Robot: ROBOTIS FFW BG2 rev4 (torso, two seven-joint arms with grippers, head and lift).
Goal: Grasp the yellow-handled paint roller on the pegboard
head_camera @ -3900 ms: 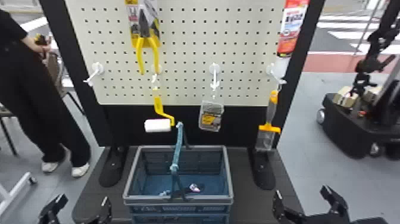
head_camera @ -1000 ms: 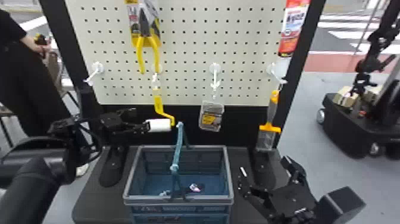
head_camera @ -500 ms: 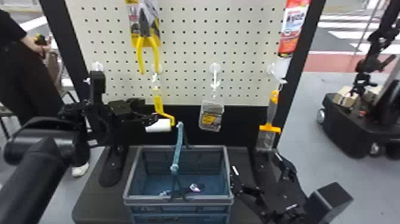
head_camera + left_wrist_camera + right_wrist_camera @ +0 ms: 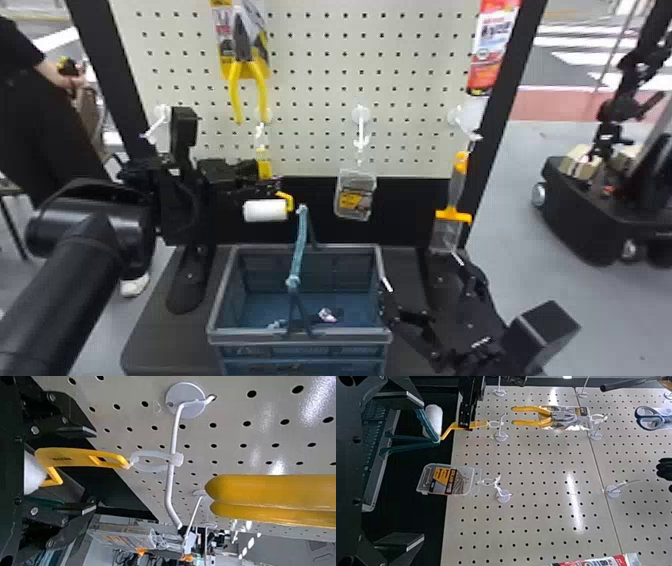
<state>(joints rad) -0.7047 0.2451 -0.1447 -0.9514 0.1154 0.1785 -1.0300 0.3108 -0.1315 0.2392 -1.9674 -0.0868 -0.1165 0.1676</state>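
Note:
The yellow-handled paint roller (image 4: 263, 170) hangs by a clear loop from a white hook (image 4: 174, 455) on the pegboard (image 4: 400, 75), its white roller (image 4: 265, 210) at the bottom. My left gripper (image 4: 265, 179) comes in from the left, open, with one finger on each side of the yellow handle (image 4: 79, 457). In the left wrist view there is a gap between each finger and the handle. The right wrist view shows this gripper (image 4: 468, 403) at the handle (image 4: 474, 424). My right gripper (image 4: 425, 300) stays low at the front right, open and holding nothing.
Yellow-handled pliers (image 4: 245, 65) hang just above the roller. A clear plastic box of screws (image 4: 352, 195) and an orange-collared tool (image 4: 450, 220) hang to the right. A blue basket (image 4: 225, 300) with its handle upright stands directly below. A person stands at the far left.
My left arm has risen from the bottom edge and moved right, bringing its fingers around the roller's handle. My right arm has lifted slightly into view.

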